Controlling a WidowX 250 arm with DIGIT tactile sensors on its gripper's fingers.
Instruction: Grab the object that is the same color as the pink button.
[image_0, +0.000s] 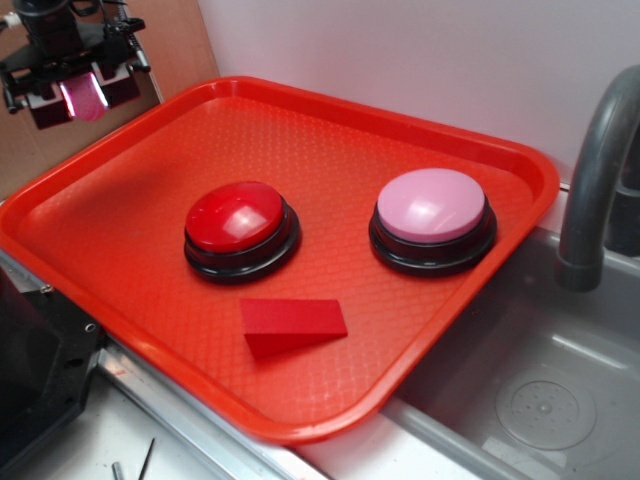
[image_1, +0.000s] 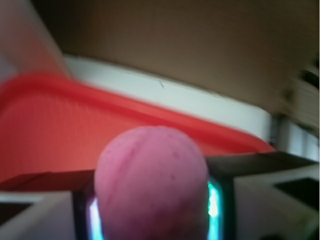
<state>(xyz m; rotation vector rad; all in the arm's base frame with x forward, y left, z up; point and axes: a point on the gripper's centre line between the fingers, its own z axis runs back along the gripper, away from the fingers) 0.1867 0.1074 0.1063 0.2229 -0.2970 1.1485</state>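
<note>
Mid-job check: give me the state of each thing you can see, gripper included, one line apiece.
gripper: raised above the tray's far left corner, shut on the pink ball.
pink ball: held between the fingers, off the tray.
pink button: upright on the tray, right side, untouched.
red button: upright on the tray, left of the pink one.
red wedge block: lying flat in front of the buttons.
tray: flat beside the sink.

A pale, plain wall (image_0: 400, 60) rises behind the red tray (image_0: 130, 200). To the tray's left stands a brown board (image_0: 175, 45), like cardboard. To its right lies a grey sink basin (image_0: 530, 390) with a round drain (image_0: 547, 407), and a dark grey faucet (image_0: 600, 170) curves above it. A metal edge (image_0: 170, 410) runs along the tray's front.
</note>
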